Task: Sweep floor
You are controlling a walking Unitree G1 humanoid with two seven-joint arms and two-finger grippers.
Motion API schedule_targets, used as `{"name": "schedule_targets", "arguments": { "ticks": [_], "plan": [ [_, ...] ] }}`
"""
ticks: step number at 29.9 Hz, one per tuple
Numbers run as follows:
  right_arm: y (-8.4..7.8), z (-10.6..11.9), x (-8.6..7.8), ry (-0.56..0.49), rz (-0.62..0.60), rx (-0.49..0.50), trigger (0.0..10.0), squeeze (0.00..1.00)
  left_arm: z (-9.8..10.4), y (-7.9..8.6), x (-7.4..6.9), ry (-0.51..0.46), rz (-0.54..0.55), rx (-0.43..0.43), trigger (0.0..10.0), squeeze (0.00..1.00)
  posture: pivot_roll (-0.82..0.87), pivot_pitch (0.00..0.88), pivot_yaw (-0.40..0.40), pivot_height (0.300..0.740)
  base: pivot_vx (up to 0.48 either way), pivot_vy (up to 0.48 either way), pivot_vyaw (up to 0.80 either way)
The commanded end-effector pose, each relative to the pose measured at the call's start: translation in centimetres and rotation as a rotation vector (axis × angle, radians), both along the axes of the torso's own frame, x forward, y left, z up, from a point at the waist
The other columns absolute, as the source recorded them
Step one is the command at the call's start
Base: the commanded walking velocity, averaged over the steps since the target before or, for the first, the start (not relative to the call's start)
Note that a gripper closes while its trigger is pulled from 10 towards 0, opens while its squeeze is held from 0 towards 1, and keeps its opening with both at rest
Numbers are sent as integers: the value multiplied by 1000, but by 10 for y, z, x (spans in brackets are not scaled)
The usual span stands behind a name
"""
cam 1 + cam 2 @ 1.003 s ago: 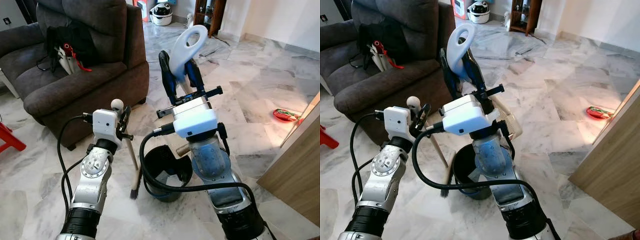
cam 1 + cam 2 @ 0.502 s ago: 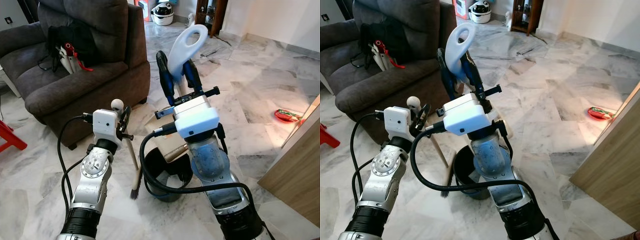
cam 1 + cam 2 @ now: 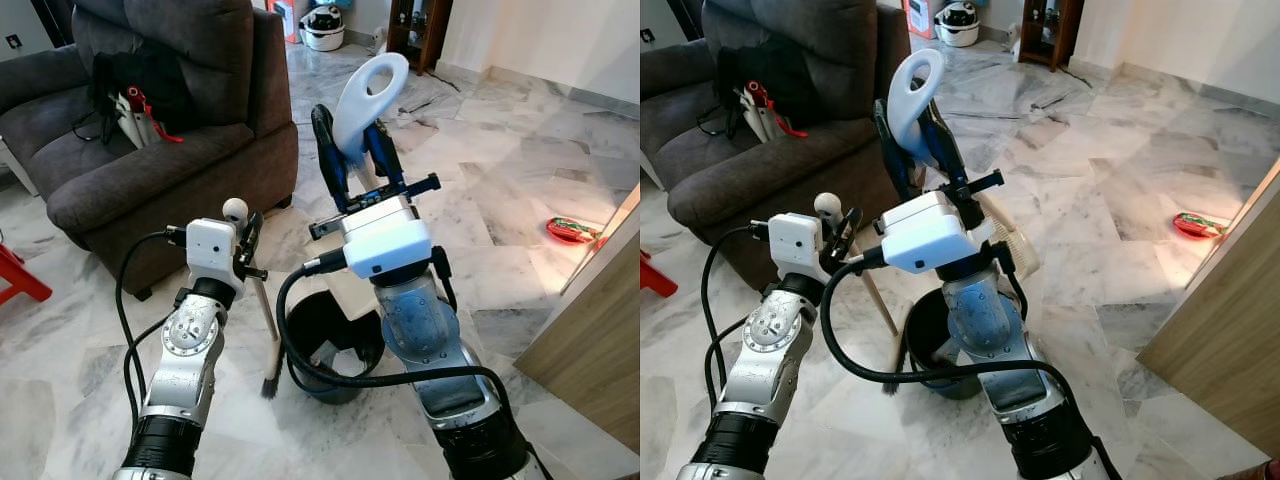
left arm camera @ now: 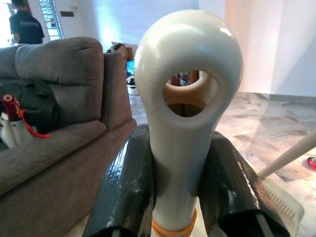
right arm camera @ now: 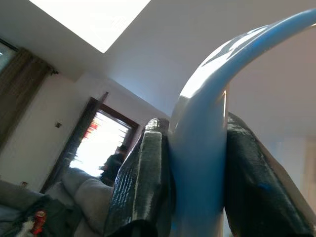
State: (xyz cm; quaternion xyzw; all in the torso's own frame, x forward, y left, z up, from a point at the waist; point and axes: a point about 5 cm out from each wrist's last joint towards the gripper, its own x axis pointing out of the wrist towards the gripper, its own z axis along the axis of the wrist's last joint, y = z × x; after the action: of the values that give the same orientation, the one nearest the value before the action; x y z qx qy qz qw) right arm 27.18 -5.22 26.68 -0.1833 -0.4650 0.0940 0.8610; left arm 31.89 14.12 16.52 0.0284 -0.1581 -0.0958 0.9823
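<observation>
My left gripper (image 3: 245, 226) is shut on the cream broom handle (image 4: 187, 64) just below its ringed knob (image 3: 234, 209). The stick slants down to dark bristles (image 3: 268, 385) resting on the marble floor. My right gripper (image 3: 352, 140) is raised in the middle, shut on the pale blue loop handle of the dustpan (image 3: 368, 90). A black bucket (image 3: 325, 350) stands on the floor between my two arms, right beside the bristles. The dustpan's cream comb edge (image 3: 1016, 246) shows behind my right forearm.
A brown sofa (image 3: 150, 160) with a black bag (image 3: 140, 80) stands at the left. A red stool (image 3: 15, 275) is at the far left. A red wrapper (image 3: 573, 230) lies on the floor near a wooden panel (image 3: 600, 330). A person (image 4: 22, 22) stands far behind the sofa.
The dustpan handle in my right gripper has tilted slightly to the left. The left arm and broom have stayed in place.
</observation>
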Motion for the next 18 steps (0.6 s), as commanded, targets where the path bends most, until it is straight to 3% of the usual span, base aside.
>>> {"name": "schedule_targets", "arguments": {
  "ticks": [1,5,6,9,11,18],
  "plan": [
    [-8,15,-2,-81,-48,6,10000,0,15,-1,1,-76,-8,-4,10000,0,64,59,48,740,0,0,0],
    [-37,10,12,-44,-167,8,10000,0,14,-2,1,-74,-13,-6,10000,0,56,53,46,740,0,0,0],
    [-53,5,18,-14,-229,25,10000,0,14,-3,0,-72,-17,-6,10000,0,53,52,45,740,0,0,0],
    [-72,0,24,16,-292,48,10000,0,13,-4,0,-69,-22,-7,10000,0,53,52,45,740,0,0,0],
    [-96,-9,29,59,-384,70,10000,0,13,-4,0,-67,-28,-9,10000,0,49,48,45,740,0,0,0],
    [-127,-38,33,153,-507,37,10000,0,11,-6,0,-62,-38,-10,10000,0,40,42,46,740,0,0,0]
  ]
}}
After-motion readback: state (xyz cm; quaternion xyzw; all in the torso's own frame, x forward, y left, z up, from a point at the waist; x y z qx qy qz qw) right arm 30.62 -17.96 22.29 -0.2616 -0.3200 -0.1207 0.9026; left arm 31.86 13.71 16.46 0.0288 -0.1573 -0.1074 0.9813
